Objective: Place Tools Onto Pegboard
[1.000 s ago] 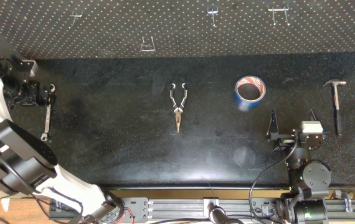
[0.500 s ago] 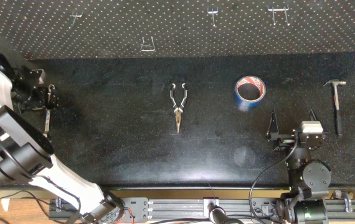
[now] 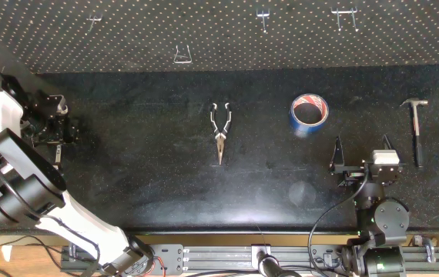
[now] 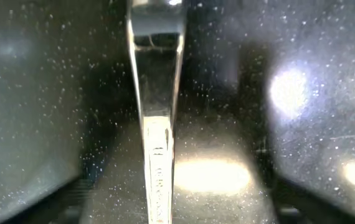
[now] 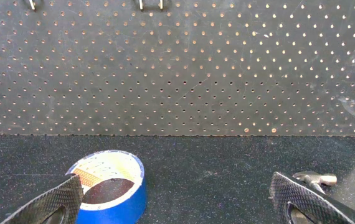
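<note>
Left gripper (image 3: 58,127) sits low over the wrench (image 4: 157,124), fingers spread, the shaft lying between them. Grasping seems the step in hand; next, closing squarely on the shaft. Right gripper (image 3: 362,152) rests open.

A black, speckled table (image 3: 150,154) carries four tools, well apart from one another. Near the left edge lies a slim silver metal wrench (image 3: 56,158) (image 4: 157,124), lengthwise from far edge toward near edge. At the middle lie needle-nose pliers with pale handles (image 3: 219,131) — tip toward the near edge. Right of them sits a blue roll of tape (image 3: 309,114) (image 5: 106,186), hollow side up. By the right edge lies a black-handled hammer with a steel head (image 3: 415,131) (image 5: 313,179) — head toward the far edge.
</note>
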Motion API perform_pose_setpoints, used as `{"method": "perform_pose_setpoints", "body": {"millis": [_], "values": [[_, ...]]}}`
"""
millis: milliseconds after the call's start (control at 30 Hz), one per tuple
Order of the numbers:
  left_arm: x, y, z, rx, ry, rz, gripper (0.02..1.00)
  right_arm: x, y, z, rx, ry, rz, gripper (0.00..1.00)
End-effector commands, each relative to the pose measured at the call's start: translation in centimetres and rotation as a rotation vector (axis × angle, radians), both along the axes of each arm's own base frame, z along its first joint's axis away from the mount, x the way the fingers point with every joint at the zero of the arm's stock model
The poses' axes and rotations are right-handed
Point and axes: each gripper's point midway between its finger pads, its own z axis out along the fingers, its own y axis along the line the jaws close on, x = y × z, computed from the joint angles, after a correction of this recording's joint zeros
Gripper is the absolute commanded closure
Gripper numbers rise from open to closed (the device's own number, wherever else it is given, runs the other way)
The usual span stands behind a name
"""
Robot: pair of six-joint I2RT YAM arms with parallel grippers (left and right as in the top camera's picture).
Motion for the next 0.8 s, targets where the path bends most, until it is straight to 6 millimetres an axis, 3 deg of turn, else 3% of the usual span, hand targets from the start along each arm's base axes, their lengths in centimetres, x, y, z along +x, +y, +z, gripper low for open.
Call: {"method": "perform_pose_setpoints", "body": {"millis": [33, 167, 233, 433, 567, 667, 700, 733, 800], "values": [[-0.4, 0.1, -0.9, 0.002, 0.021, -0.02, 0.586, 0.0, -0.4, -0.1, -0.015, 0.003, -0.018, 0.023], [0.0, 0.4, -0.9, 0.012, 0.006, 0.011, 0.901, 0.0, -0.4, -0.1, -0.015, 0.003, -0.018, 0.023], [0.0, 0.4, -0.9, 0.011, 0.004, 0.018, 0.969, 0.0, -0.4, -0.1, -0.015, 0.003, -0.018, 0.023], [0.3, 0.5, -1.0, 0.02, -0.007, 0.109, 0.987, 0.0, -0.4, -0.1, -0.015, 0.003, -0.018, 0.023], [0.5, -1.0, -0.1, -0.016, -0.012, 0.113, 0.989, 0.0, -0.4, -0.1, -0.015, 0.003, -0.018, 0.023], [3.5, -0.4, 5.2, 0.044, -0.161, 0.085, 0.991, 0.0, -0.4, -0.1, -0.015, 0.003, -0.018, 0.023], [4.8, 0.4, 8.8, 0.09, -0.245, 0.084, 0.989, 0.0, -0.4, -0.1, -0.015, 0.003, -0.018, 0.023], [5.4, 0.9, 11.0, 0.12, -0.291, 0.082, 0.989, 0.0, -0.4, -0.1, -0.015, 0.003, -0.018, 0.023], [6.1, 1.3, 17.4, 0.189, -0.398, 0.085, 0.989, 0.0, -0.4, -0.1, -0.015, 0.003, -0.018, 0.023]]}}
